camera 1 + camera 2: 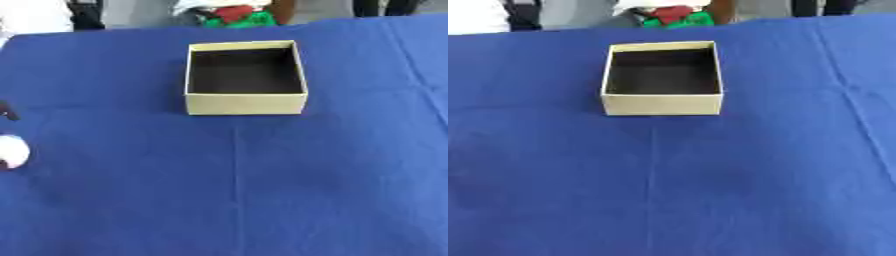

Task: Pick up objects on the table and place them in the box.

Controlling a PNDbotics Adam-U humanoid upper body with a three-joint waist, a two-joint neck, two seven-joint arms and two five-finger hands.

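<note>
An open cardboard box (245, 104) stands on the blue cloth, a little past the middle of the table. Its inside looks dark and I see nothing in it. At the far left edge of the left eye view, a round white object (11, 151) pokes into the picture. Dark bits of what seems to be my left hand (7, 112) show just above and below it. Most of that hand is cut off by the edge, and the right eye view shows neither the hand nor the white object. My right hand appears in no view.
The blue cloth (262, 190) covers the whole table, with a crease running from the box towards me. Beyond the far edge lie a red and green bundle (238, 15) and something white (35, 17) at the far left.
</note>
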